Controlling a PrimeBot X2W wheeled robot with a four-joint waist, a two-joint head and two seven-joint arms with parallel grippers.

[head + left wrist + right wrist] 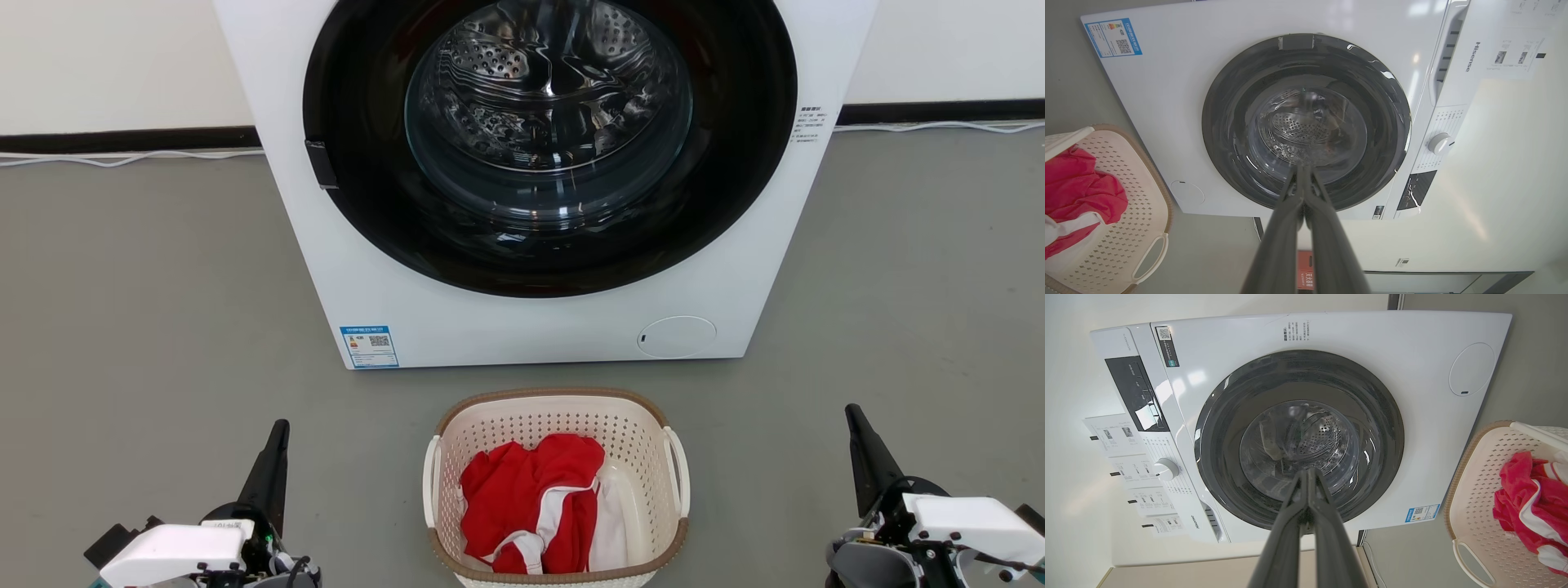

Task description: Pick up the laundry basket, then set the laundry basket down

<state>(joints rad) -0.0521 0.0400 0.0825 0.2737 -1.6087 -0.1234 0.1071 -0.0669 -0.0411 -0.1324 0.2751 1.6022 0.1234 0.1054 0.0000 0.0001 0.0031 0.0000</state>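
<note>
The laundry basket (pixel 645 441), cream-white and perforated with a brown rim and white side handles, stands on the grey floor in front of the washing machine. A red and white garment (pixel 531 498) lies inside it. My left gripper (pixel 280 429) is shut and empty, well to the basket's left. My right gripper (pixel 851 411) is shut and empty, well to its right. In the left wrist view the shut gripper (pixel 1300 169) points at the washer door, the basket (pixel 1139 212) at lower left. In the right wrist view the shut gripper (pixel 1307 472) points likewise, the basket (pixel 1486 457) at right.
A white front-loading washing machine (pixel 392 269) with a closed dark round door (pixel 549 139) stands just behind the basket. Grey floor (pixel 147 327) lies open on both sides. White cables (pixel 122 159) run along the wall's base.
</note>
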